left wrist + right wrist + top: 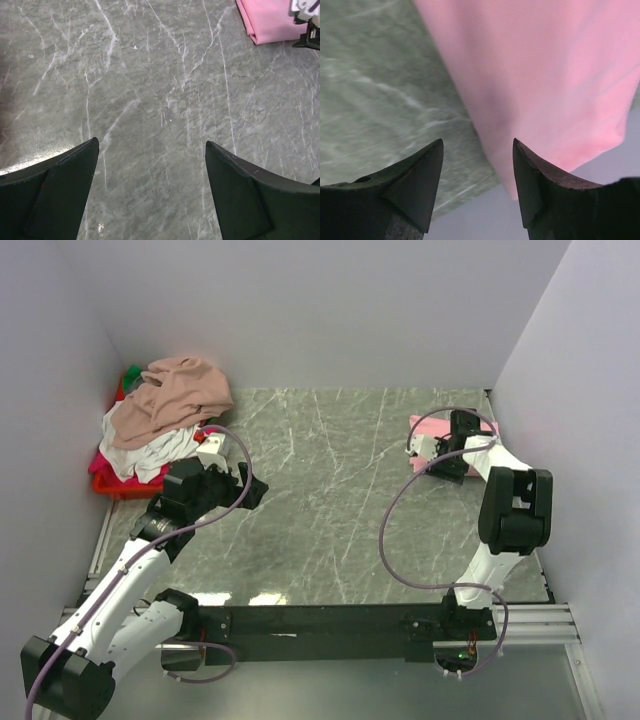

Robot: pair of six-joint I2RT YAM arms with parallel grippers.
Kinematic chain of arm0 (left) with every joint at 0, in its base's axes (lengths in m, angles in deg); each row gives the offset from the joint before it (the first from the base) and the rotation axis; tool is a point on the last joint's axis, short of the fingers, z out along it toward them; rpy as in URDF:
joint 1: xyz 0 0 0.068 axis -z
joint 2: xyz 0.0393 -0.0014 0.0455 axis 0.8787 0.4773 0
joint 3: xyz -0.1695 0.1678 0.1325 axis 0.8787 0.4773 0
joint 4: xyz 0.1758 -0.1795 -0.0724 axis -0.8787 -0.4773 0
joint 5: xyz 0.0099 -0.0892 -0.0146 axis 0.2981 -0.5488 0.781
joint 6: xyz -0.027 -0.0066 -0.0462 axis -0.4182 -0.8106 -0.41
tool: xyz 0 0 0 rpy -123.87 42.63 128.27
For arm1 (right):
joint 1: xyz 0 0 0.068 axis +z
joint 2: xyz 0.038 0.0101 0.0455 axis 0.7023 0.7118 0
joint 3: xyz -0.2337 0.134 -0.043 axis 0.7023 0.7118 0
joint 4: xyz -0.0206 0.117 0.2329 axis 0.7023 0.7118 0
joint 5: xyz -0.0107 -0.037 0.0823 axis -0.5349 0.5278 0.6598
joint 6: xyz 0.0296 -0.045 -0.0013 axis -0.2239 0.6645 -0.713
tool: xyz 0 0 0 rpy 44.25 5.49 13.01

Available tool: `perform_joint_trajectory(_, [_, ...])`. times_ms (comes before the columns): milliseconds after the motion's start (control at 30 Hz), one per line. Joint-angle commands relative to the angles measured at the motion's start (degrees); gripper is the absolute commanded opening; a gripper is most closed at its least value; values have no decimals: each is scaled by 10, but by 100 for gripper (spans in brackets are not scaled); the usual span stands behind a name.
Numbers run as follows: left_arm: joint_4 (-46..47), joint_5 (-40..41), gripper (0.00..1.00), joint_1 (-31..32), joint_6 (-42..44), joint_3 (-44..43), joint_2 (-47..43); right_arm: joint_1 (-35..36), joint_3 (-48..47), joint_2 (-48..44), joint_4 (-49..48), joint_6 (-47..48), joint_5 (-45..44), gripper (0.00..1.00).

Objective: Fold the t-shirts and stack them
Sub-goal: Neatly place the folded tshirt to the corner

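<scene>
- One folded light pink cloth t-shirt lies well right of the red plastic basket, the open right gripper over it.
- Next, likely: the open left gripper beside the basket fetches another.

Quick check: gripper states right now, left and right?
Left gripper: open, holding nothing, over the table.
Right gripper: open, over the folded pink t-shirt, not gripping it.

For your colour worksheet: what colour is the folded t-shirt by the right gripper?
Light pink t-shirt, best seen in the right wrist view.
</scene>
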Motion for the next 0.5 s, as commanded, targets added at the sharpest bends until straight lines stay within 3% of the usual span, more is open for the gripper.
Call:
perform_joint_trajectory(0, [13,-11,92,1,9,-3,-2,-1,-17,34,-72,49,-53,64])
perform_joint_trajectory(267, [14,-15,92,1,9,-5,15,-23,-28,89,-101,60,-73,55])
perform_joint_trajectory(467, [20,-24,92,1,9,-11,36,-36,-47,117,-136,85,-81,39])
